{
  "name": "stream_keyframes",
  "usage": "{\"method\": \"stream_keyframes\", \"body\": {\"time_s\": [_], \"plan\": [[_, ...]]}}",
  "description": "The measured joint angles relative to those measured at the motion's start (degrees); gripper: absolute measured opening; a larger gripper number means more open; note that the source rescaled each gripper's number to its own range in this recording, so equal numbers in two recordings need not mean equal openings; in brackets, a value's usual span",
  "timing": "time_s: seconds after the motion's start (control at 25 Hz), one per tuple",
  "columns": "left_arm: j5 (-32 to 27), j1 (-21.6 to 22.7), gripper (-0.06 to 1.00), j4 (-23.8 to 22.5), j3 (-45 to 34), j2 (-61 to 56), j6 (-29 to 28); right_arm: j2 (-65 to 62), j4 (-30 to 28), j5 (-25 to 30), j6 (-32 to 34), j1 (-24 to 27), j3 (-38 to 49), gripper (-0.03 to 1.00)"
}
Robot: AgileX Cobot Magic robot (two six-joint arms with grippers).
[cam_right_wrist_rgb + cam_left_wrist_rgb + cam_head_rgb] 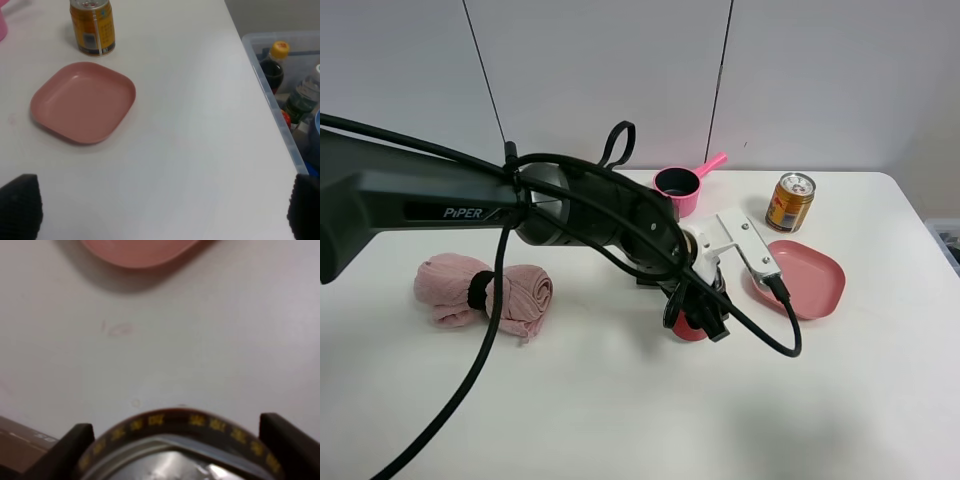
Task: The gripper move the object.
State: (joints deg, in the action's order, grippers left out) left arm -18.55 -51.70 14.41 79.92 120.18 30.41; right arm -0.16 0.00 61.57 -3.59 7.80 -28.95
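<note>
Gold can point(790, 201) behind pink plate point(810, 275); pink scoop point(682, 187) nearby; rolled pink cloth point(485, 290) well apart at left.

You are working in a robot test lab, not a home. A black cabled robot arm point(440, 205) marked "PiPER" reaches over a bare white table point(620, 420) set against plain white wall panels point(600, 70). The household items are laid out as props: a rolled pink cloth point(485, 290), a pink scoop point(682, 188), a pink plate point(805, 275) and a gold can point(790, 201). A clear plastic bin point(270, 97) of bottles point(274, 70) stands beside the table.
</note>
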Motion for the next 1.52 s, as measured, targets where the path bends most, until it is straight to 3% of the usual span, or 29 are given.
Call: {"method": "stream_keyframes", "body": {"time_s": [0.08, 0.2, 0.28, 0.6, 0.76, 0.88, 1.0, 1.16, 1.52], "plan": [[1.05, 0.33, 0.08, 0.0, 0.0, 0.0, 0.0, 0.0, 0.0, 0.0, 0.0, 0.0, 0.0, 1.0], [3.31, 0.45, 0.49, 0.17, 0.19, -0.11, -0.16, 0.0, 0.0, 0.0, 0.0, 0.0, 0.0, 1.0], [3.44, 0.45, 0.61, 0.22, 0.19, -0.11, -0.16, 0.0, 0.0, 0.0, 0.0, 0.0, 0.0, 1.0], [3.33, 0.75, 0.67, 0.22, 0.19, -2.01, -1.82, 0.0, 0.0, 0.0, 0.0, 0.0, 0.0, 1.0], [3.04, 0.92, 0.67, -0.3, 0.19, -9.35, -5.02, 0.0, 0.0, 0.0, 0.0, 0.0, 0.0, 1.0], [1.89, 2.85, 0.67, -3.37, 0.19, -15.58, -7.96, 0.0, 0.0, 0.0, 0.0, 0.0, 0.0, 1.0], [1.8, 7.69, 0.67, -8.84, 0.24, -19.81, -11.5, 0.0, 0.0, 0.0, 0.0, 0.0, 0.0, 1.0], [0.96, 17.94, 0.67, -14.9, 0.24, -23.49, -15.23, 0.0, 0.0, 0.0, 0.0, 0.0, 0.0, 1.0], [-2.62, 44.0, 0.67, -17.54, 0.24, -28.75, -17.9, 0.0, 0.0, 0.0, 0.0, 0.0, 0.0, 1.0]]}}
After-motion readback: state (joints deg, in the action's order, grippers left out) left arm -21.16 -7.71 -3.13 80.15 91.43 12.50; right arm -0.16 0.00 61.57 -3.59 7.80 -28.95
